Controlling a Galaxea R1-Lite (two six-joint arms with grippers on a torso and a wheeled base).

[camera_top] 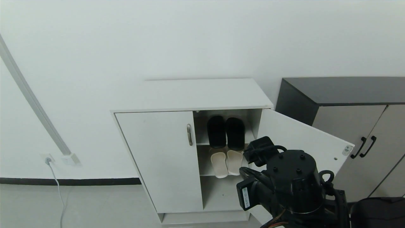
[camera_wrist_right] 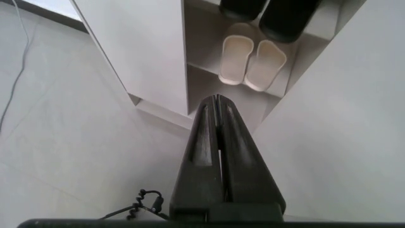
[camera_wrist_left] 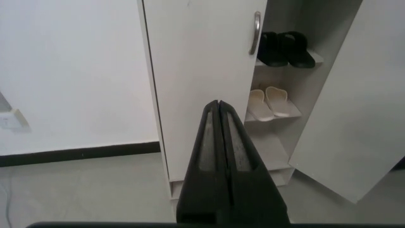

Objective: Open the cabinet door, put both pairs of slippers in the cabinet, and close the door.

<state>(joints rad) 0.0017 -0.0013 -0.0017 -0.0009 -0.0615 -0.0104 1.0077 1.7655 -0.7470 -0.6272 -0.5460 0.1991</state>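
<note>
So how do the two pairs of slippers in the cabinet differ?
The black slippers are dark, the cream slippers pale. The black slippers sit on the upper shelf, the cream slippers one shelf below. Both pairs lie side by side inside the cabinet.

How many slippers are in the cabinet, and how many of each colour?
Black slippers, on the upper shelf: 2
Cream slippers, on the shelf below: 2
Total in the cabinet: 4
</note>
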